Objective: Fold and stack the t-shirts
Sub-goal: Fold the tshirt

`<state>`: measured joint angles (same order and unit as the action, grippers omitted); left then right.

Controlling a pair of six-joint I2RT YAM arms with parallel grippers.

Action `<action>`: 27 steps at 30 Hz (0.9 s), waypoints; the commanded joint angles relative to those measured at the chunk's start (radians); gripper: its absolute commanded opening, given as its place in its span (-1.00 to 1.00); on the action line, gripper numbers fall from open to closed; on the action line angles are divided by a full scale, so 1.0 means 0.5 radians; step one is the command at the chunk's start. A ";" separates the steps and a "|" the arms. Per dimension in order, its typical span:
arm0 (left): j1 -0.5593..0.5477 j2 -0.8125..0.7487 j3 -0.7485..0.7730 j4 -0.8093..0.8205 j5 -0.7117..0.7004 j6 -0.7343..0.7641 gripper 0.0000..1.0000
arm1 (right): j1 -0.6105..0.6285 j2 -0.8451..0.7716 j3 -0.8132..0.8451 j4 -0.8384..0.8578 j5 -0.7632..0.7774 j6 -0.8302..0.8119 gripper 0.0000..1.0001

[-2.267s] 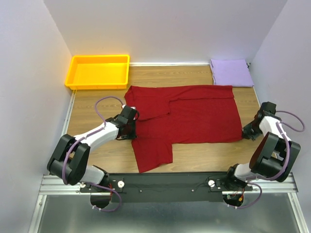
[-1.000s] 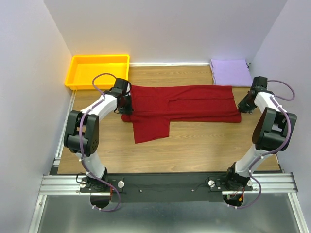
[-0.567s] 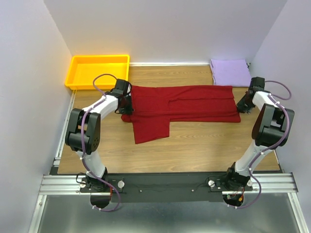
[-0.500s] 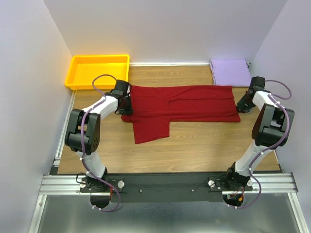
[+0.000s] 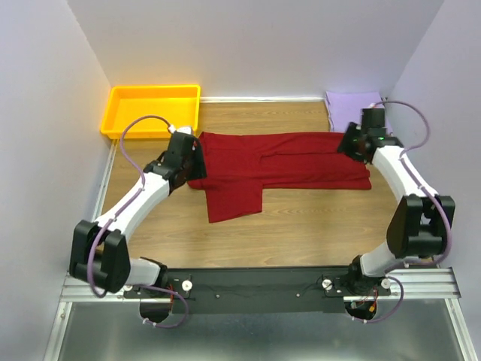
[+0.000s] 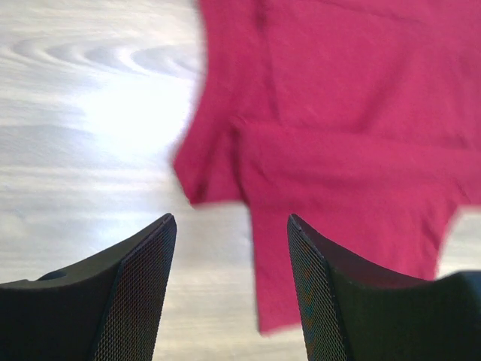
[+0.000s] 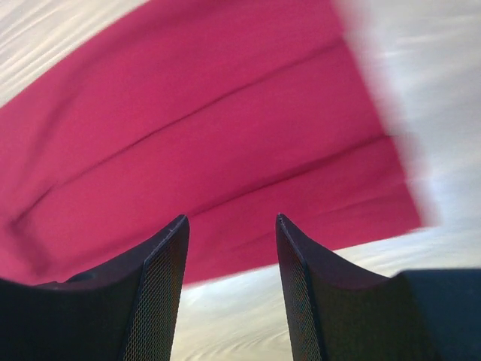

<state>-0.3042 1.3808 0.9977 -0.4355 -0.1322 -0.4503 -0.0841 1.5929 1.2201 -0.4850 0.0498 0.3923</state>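
The deep red t-shirt (image 5: 293, 162) lies flat across the back half of the table, folded lengthwise into a long band. One sleeve flap (image 5: 234, 201) sticks out toward me. My left gripper (image 5: 191, 159) hovers over the shirt's left end. In the left wrist view it stands open (image 6: 229, 226) with only wood and red cloth (image 6: 346, 135) below. My right gripper (image 5: 352, 143) hangs over the shirt's right end, open (image 7: 231, 222) above the hem (image 7: 210, 128). The lavender t-shirt (image 5: 352, 105) sits folded in the back right corner, partly behind the right arm.
A yellow-orange tray (image 5: 154, 109) stands at the back left corner. Bare wooden table (image 5: 316, 226) stretches between the shirt and the arm bases. Walls close in the left, back and right sides.
Both grippers carried the shirt's near edge partway back toward the far edge, then opened and let go. They have since lifted and shifted farther back over the shirt's ends.
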 commanded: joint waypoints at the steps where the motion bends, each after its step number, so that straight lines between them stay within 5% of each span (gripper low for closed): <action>1: -0.265 -0.162 -0.139 -0.102 -0.082 -0.114 0.34 | 0.403 -0.163 -0.148 0.074 -0.191 0.034 0.14; 10: -0.533 -0.044 -0.366 -0.077 0.138 -0.293 0.10 | 1.355 0.060 -0.357 0.414 -0.305 0.439 0.10; 27: -0.582 0.334 -0.440 -0.068 0.221 -0.207 -0.03 | 1.552 0.398 -0.449 0.482 -0.437 0.731 0.02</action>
<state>-0.5846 1.5146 0.8150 -0.4530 -0.0444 -0.5625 0.6819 1.7638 1.0180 -0.2497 -0.1383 0.7174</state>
